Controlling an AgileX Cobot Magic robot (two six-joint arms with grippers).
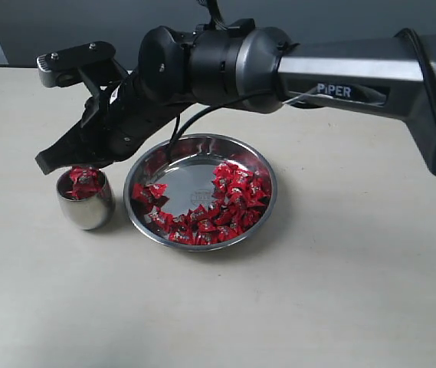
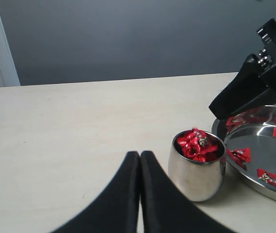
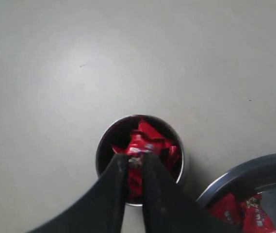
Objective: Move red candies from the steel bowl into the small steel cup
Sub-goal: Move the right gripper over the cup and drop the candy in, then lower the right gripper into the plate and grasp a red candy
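R gripper (image 3: 135, 159) matte black, tips narrowly parted over egg-shaped polished small steel cup (image 1: 87, 208) (heaped w/ crinkly red candies (image 1: 85, 182)); L gripper (image 2: 139, 156) pinched tight.

The word "PiPER" stands in white on the robot arm (image 1: 334, 90), upper right of the exterior view; marks on the red candies (image 1: 237, 192) are too small to read

- Pale beige table (image 1: 340, 307), smooth and matte, carrying soft shadows.
- Plain grey-blue wall (image 2: 128, 39) beyond the table's far edge.
- White upright strip (image 2: 2, 48) beside the wall.
- Even, diffuse light.
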